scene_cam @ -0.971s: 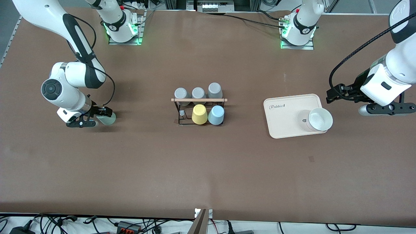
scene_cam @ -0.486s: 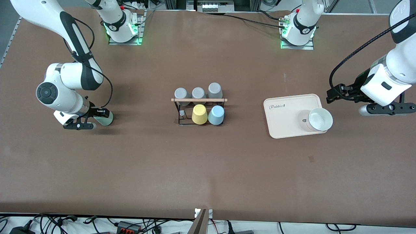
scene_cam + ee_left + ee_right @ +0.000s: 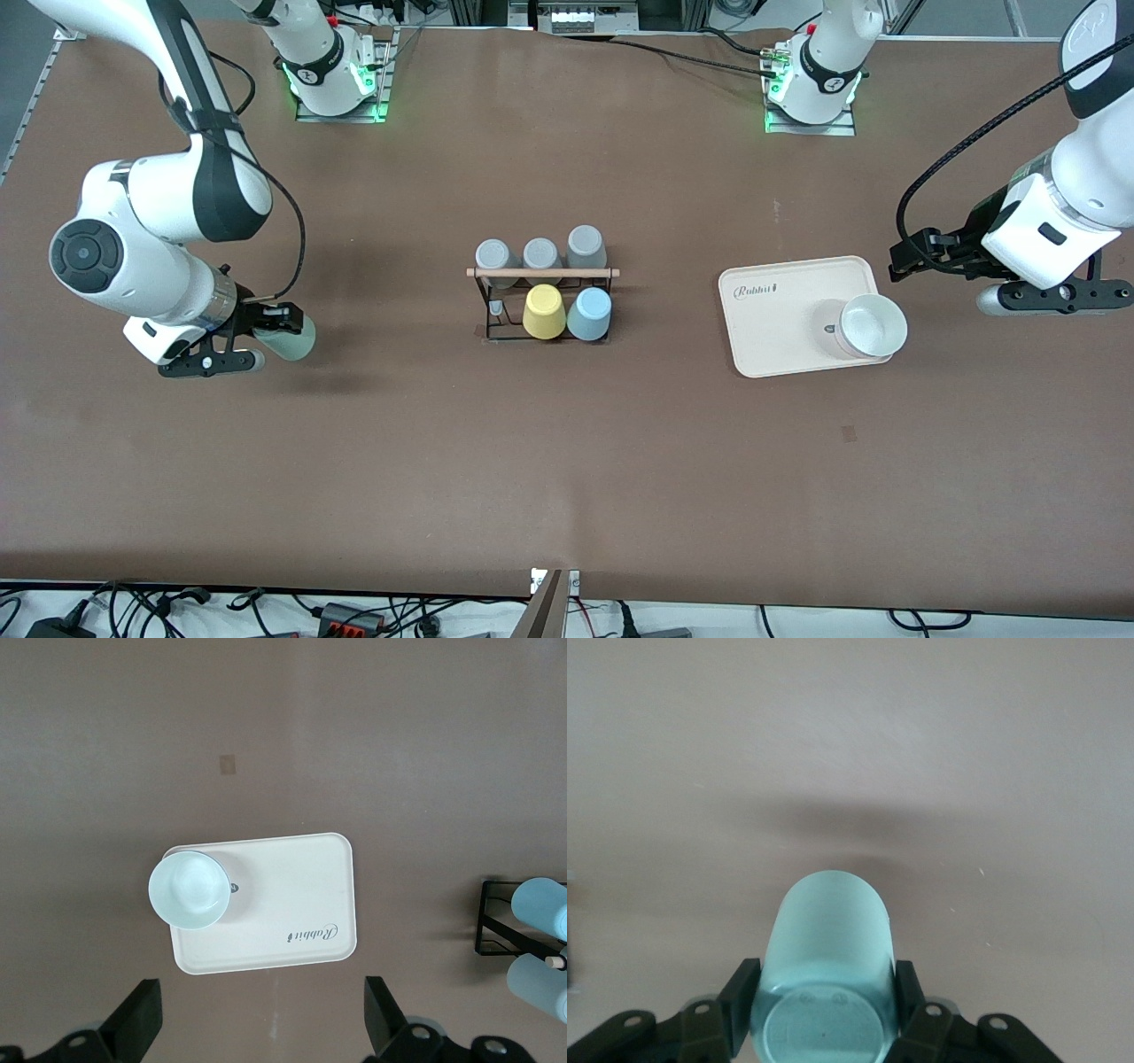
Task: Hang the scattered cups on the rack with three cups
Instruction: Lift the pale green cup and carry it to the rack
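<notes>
My right gripper [image 3: 266,336] is shut on the pale sage green cup [image 3: 289,339] and holds it above the table at the right arm's end. In the right wrist view, the gripper [image 3: 824,994] clamps the cup [image 3: 827,939] near its base, one finger [image 3: 740,992] on each side. The rack [image 3: 542,273], a black wire frame with a wooden rod, stands mid-table with the light blue cup [image 3: 589,315] on it. My left gripper [image 3: 909,257] hangs open and empty over bare table beside the tray, also shown open in its own view [image 3: 263,1014].
On the rack also sit a yellow cup [image 3: 544,311] and three grey cups [image 3: 541,253]. A cream tray [image 3: 780,319] with a white bowl [image 3: 873,325] lies toward the left arm's end. The rack's edge [image 3: 496,930] appears in the left wrist view.
My right gripper closed on the green cup and lifted it off the table, shifting toward the front camera. The left arm has not moved.
</notes>
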You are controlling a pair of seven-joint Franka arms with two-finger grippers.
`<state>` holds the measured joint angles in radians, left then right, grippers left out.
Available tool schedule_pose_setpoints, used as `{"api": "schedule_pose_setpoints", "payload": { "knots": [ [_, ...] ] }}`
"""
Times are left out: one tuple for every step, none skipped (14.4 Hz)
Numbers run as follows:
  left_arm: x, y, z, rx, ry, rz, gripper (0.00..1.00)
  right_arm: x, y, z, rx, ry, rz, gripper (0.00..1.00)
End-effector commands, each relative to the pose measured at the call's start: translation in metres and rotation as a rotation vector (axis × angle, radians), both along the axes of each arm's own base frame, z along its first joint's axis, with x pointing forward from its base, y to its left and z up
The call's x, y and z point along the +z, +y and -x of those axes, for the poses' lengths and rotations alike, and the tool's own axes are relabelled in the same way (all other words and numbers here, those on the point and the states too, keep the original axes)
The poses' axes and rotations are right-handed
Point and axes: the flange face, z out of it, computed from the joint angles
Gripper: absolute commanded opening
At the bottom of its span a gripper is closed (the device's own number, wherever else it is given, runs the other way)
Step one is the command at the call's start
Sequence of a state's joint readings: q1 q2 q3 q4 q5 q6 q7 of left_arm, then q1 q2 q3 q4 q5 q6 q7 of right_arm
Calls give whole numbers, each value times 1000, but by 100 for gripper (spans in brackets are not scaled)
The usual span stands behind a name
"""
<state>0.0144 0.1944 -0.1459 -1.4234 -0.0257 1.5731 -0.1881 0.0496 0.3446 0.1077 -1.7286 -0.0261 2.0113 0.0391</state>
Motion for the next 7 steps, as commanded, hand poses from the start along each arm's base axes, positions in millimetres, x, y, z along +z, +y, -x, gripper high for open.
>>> {"api": "schedule_pose_setpoints", "payload": {
  "knots": [
    [7,0,7,-22,11,17,100,12,43,-10,42,-14,-27,23],
    [6,-1,8,-24,14,15,100,13,61,-9,67,-19,-30,23],
    [6,-1,9,-26,16,14,100,15,76,-6,84,-23,-31,23],
    [6,1,9,-23,19,14,100,18,92,-3,91,-28,-32,24],
    [5,1,10,-24,23,14,100,21,107,0,88,-32,-32,24],
    [5,3,10,-25,26,12,100,21,118,4,73,-31,-31,24],
    [1,4,12,-40,35,11,100,22,127,7,52,-32,-30,24]
  ]
}}
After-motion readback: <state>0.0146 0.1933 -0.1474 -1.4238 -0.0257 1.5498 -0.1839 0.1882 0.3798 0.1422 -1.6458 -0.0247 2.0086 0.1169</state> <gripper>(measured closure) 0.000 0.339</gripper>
